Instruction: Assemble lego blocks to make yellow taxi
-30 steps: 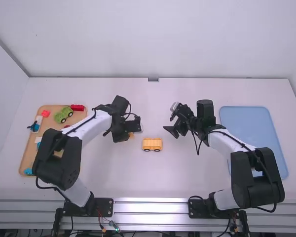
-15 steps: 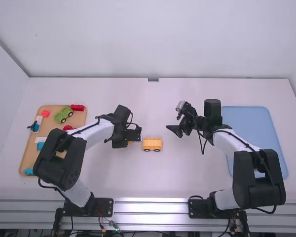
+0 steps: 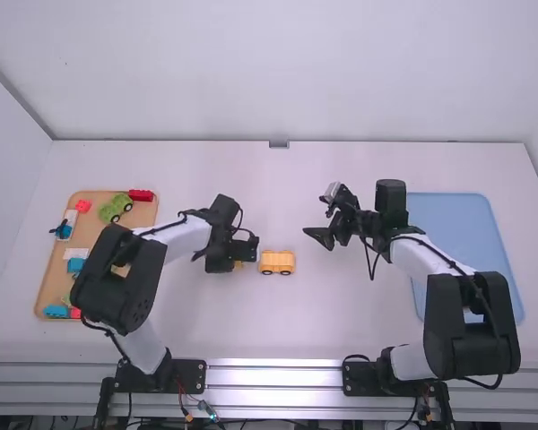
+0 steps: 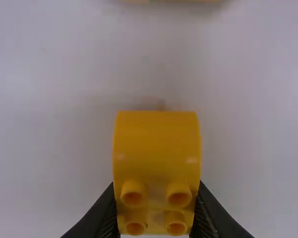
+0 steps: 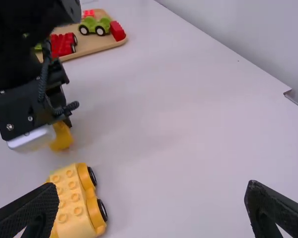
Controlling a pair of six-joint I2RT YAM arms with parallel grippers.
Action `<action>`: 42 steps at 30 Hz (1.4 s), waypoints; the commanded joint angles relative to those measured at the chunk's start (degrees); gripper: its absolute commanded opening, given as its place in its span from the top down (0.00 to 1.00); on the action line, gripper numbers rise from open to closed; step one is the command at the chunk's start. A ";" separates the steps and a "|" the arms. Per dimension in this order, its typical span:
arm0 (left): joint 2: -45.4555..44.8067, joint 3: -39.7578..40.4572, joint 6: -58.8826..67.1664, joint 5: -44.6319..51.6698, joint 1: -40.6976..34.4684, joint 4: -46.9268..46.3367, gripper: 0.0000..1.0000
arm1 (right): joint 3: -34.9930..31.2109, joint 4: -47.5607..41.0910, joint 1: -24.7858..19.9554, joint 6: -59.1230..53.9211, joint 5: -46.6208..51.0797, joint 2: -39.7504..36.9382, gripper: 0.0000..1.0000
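Observation:
Left of the yellow wheeled base (image 3: pixel 276 262), my left gripper (image 3: pixel 238 265) points down at the table. In the left wrist view my left gripper (image 4: pixel 156 213) is shut on a curved yellow block (image 4: pixel 156 148) with round studs towards the camera. That yellow block (image 5: pixel 62 136) is partly hidden by the left gripper's body in the right wrist view, apart from the studded yellow base (image 5: pixel 72 201) with black wheels. Right of the base, my right gripper (image 3: pixel 311 235) is held above the table; in the right wrist view, my right gripper (image 5: pixel 151 210) is open with nothing between its fingers.
A wooden tray (image 3: pixel 47 269) with red, green and blue toy pieces lies at the left, partly under the left arm. A blue tray (image 3: pixel 448 210) is at the right, partly behind the right arm.
My left gripper has moved down the high view, towards the arm bases, alongside the base. My right gripper has barely moved. The wheeled base has barely moved.

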 commanded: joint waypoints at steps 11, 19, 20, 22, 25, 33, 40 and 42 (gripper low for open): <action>0.92 0.57 4.09 2.12 0.44 -0.74 0.01 | 0.15 0.00 0.31 0.17 -0.44 -1.36 0.01; 0.26 0.72 16.13 15.50 4.57 -3.34 0.01 | 0.15 -0.20 -0.09 0.17 -0.42 -1.36 0.01; 0.26 0.70 16.68 16.83 5.14 -3.21 0.01 | 0.15 -0.20 -0.09 0.15 -0.42 -1.36 0.01; 0.28 0.52 20.92 27.65 9.27 -3.26 0.01 | 0.15 -0.15 0.09 0.15 -0.44 -1.36 0.01; 0.42 -0.35 24.72 40.09 15.50 -2.80 0.01 | 0.15 0.02 -0.24 0.15 -0.46 -1.36 0.01; 0.70 -6.25 9.27 60.11 28.76 10.84 0.01 | 0.15 0.70 -0.37 -0.48 -0.42 -1.36 0.01; 1.66 -11.32 18.29 56.57 28.89 13.53 0.01 | 0.15 1.75 0.44 -0.50 -0.39 -1.36 0.01; 3.34 -11.67 21.79 58.71 28.89 13.53 0.01 | 0.15 1.75 0.87 -0.50 -0.42 -1.36 0.01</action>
